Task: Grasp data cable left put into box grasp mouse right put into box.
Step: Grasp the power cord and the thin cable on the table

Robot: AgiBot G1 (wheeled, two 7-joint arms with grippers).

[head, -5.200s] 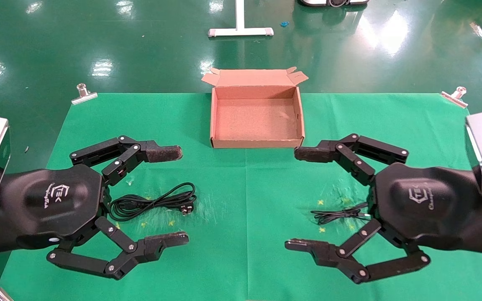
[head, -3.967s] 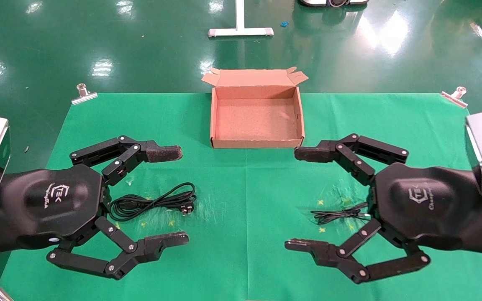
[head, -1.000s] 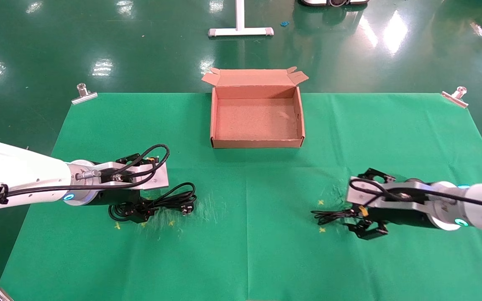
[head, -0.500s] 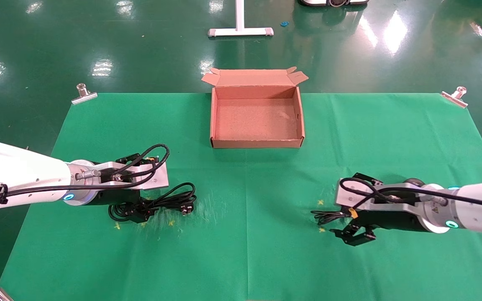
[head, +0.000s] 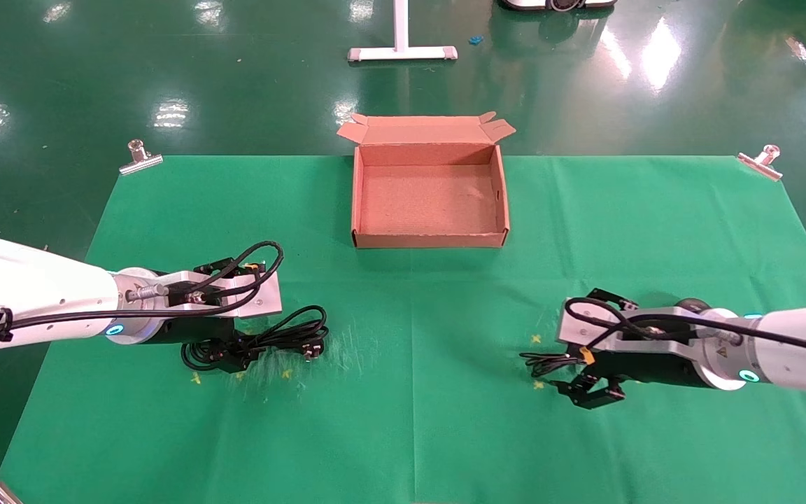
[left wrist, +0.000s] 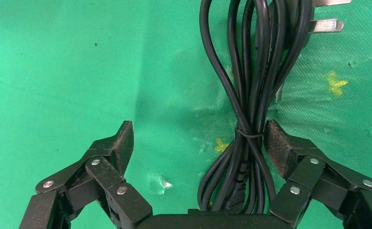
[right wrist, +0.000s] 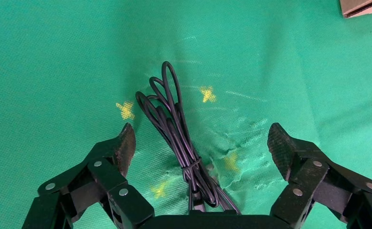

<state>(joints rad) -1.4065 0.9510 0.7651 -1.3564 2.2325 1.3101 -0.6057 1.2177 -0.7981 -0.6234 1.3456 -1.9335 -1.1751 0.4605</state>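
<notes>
Now, your left gripper (left wrist: 196, 148) spread wide astride the power cord (head: 263, 341) at 8 o'clock, right gripper (right wrist: 200, 143) equally wide over the thin mouse cord (right wrist: 176, 131) at 4 o'clock — mouse itself hidden — box (head: 430, 240) at 12.

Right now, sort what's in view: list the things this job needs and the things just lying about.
Job: thick black looped power cord; thin black tied cord; open brown cardboard box.
Lying about: silver binder clips; white stand base; yellow cross marks.
</notes>
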